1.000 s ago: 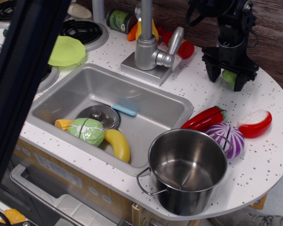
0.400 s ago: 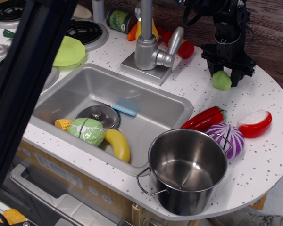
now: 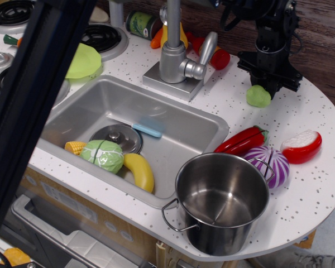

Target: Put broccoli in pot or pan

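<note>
The broccoli (image 3: 258, 96), a small pale-green lump, lies on the speckled counter at the back right. My black gripper (image 3: 272, 86) hangs just above and to its right. The fingers are drawn together, with their tips at the broccoli's right edge. Most of the broccoli sticks out to the left of them, and I cannot tell whether they pinch it. The pot (image 3: 222, 201), large, shiny steel and empty, stands at the counter's front edge, well in front of the gripper.
A red pepper (image 3: 241, 140), a purple onion (image 3: 272, 164) and a red-and-white piece (image 3: 301, 146) lie between the broccoli and the pot. The sink (image 3: 78, 109) holds a lid, cabbage, banana and corn. The faucet (image 3: 176, 53) stands left of the gripper. A dark bar (image 3: 33, 106) blocks the left.
The gripper's fingers, spread around the broccoli a second ago, have closed. The broccoli has shifted left and slightly toward the front.
</note>
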Tool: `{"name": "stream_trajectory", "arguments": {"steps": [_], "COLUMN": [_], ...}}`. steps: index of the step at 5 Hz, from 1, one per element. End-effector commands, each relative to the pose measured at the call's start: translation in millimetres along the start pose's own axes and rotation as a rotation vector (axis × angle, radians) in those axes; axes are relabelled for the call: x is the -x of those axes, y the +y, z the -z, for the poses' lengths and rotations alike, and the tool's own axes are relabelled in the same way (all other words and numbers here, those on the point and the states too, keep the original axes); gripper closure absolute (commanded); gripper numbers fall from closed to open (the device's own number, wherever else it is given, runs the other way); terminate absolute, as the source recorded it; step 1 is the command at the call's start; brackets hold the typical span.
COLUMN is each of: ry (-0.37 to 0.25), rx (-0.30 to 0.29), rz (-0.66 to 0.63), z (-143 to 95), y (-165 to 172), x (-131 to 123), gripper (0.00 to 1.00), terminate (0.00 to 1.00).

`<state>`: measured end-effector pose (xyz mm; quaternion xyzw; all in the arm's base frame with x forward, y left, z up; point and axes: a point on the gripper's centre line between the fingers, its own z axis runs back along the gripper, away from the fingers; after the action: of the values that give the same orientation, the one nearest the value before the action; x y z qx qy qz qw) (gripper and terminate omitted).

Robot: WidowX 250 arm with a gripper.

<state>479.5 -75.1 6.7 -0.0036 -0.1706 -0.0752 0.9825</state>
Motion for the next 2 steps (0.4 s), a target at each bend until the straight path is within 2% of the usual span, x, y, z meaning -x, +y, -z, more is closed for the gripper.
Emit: {"name": "stream_trajectory", "arguments": {"steps": [1, 2], "ry": [-0.042, -0.002], "rx": [-0.022, -0.051], "rz": [-0.003, -0.009], "z": [-30.0, -44.4], "y": [-3.1, -3.2], "x": [-19.0, -21.5], "gripper": [1.00, 1.00], "terminate": [0.00, 0.00]}}
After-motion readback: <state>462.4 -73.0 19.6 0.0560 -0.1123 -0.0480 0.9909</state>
